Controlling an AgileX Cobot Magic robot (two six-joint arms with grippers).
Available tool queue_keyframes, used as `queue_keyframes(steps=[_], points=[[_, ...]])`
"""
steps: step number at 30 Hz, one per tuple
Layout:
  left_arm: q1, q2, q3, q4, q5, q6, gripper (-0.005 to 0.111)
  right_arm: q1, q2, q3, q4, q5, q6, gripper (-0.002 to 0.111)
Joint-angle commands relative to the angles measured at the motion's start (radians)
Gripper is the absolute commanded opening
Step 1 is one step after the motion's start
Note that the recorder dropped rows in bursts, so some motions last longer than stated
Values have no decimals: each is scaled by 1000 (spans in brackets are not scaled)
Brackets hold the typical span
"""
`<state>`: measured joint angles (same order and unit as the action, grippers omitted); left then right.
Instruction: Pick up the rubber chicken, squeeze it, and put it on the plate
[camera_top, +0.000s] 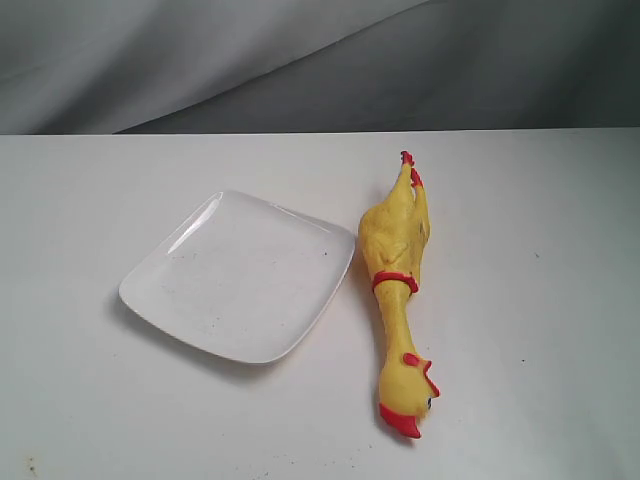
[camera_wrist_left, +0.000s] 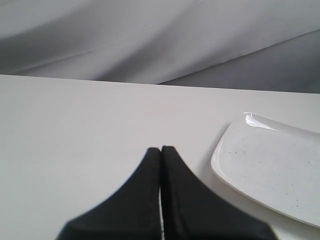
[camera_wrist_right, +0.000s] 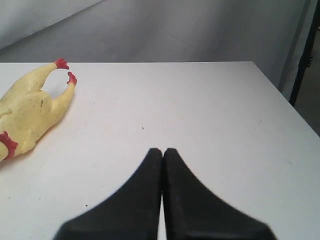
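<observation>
The yellow rubber chicken (camera_top: 397, 265) lies flat on the white table, just right of the plate, red feet toward the back and red-beaked head toward the front. The glossy white plate (camera_top: 170, 285) rests empty at centre left. Neither gripper shows in the exterior view. In the left wrist view my left gripper (camera_wrist_left: 161, 148) is shut with nothing held, over bare table with the plate's rim (camera_wrist_left: 218, 167) off to one side. My right gripper (camera_wrist_right: 162, 150) is shut and empty too, with the chicken's body and feet (camera_wrist_right: 30, 102) off to the left in its wrist view.
Grey cloth hangs behind the table's back edge (camera_top: 320, 131). In the right wrist view the table's side edge (camera_wrist_right: 285, 97) runs near a dark stand pole (camera_wrist_right: 304, 55).
</observation>
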<state>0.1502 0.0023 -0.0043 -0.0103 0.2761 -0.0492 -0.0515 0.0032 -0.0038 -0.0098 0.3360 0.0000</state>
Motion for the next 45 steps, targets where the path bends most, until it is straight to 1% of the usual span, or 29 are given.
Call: queue_keyframes(steps=[1,2,3,4,5,6,7,9,13,14,16,17,18,21,22,26,28,31,34,38,41,43,45], points=[[2,-2,4,-6,-11,0,0,-8,-3,4,-5,-134,0,0],[2,-2,4,-6,-11,0,0,-8,-3,4,-5,-183,0,0],[2,-2,4,-6,-11,0,0,-8,-3,4,-5,-310,0,0],[2,-2,4,-6,-11,0,0,-8,-3,4,-5,-372,0,0],[2,-2,4,-6,-11,0,0,-8,-3,4,-5,-528,0,0],[2,-2,4,-6,-11,0,0,-8,-3,4,-5,-591,0,0],[2,-2,4,-6,-11,0,0,-8,-3,4,-3,-729,0,0],[2,-2,4,-6,-11,0,0,-8,-3,4,-1,-874,0,0],[2,-2,4,-6,-11,0,0,-8,-3,4,-1,-987,17,0],[2,-2,4,-6,-11,0,0,-8,-3,4,-1,-1023,141,0],[2,-2,4,-6,-11,0,0,-8,-3,4,-1,-1028,401,0],[2,-2,4,-6,-11,0,0,-8,-3,1,-5,-998,423,0],[2,-2,4,-6,-11,0,0,-8,-3,-55,-34,-878,470,0],[2,-2,4,-6,-11,0,0,-8,76,-179,-100,-646,531,0],[2,-2,4,-6,-11,0,0,-8,109,-219,-119,-598,548,0],[2,-2,4,-6,-11,0,0,-6,316,-338,-207,-567,587,0],[2,-2,4,-6,-11,0,0,7,441,-406,-301,-525,605,0],[2,-2,4,-6,-11,0,0,56,621,-519,-402,-397,665,0],[2,-2,4,-6,-11,0,0,140,808,-642,-444,-225,634,0],[2,-2,4,-6,-11,0,0,258,1023,-799,-444,28,517,0],[2,-2,4,-6,-11,0,0,333,1151,-896,-398,218,431,0],[2,-2,4,-6,-11,0,0,380,1223,-939,-314,274,335,0],[2,-2,4,-6,-11,0,0,429,1281,-951,-210,265,239,0]])
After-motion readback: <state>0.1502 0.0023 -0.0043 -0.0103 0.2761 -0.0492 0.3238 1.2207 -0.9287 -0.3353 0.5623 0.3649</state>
